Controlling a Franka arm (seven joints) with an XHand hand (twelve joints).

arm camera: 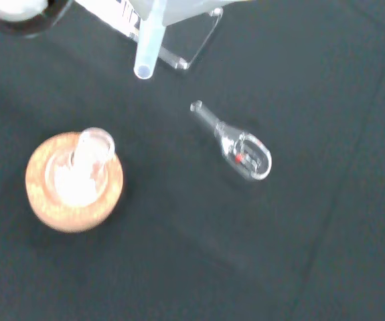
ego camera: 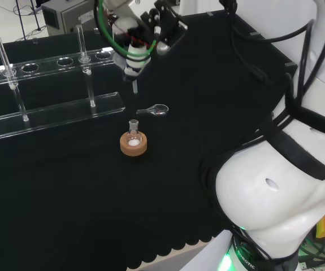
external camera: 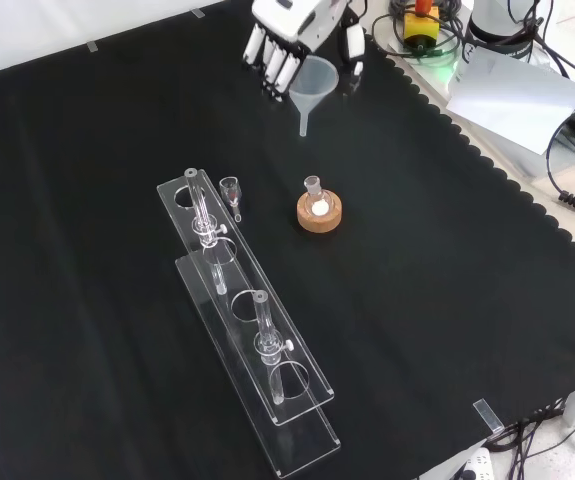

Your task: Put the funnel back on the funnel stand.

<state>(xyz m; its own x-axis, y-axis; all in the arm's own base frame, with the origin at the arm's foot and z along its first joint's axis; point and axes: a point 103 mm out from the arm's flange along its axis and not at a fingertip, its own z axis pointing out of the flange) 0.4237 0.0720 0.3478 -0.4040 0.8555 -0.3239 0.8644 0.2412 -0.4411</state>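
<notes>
My fingers (external camera: 279, 62) curl around the bowl of the clear funnel (external camera: 312, 85), holding it in the air with its spout (arm camera: 146, 50) pointing down at the black-clothed worktop (external camera: 447, 300), seen at the top of the front view. From the wrist, the spout tip hangs just beside the end of the clear funnel stand (external camera: 242, 320), not over any of its holes. In the front view the stand runs long across the cloth, below and left of my hand (external camera: 292, 35). Near its closest end lies a small glass spoon-shaped piece (ego camera: 155, 110) on its side, and just beside that a small round flask (ego camera: 133, 134) holding white powder sits upright in its cork ring (ego camera: 133, 145).
</notes>
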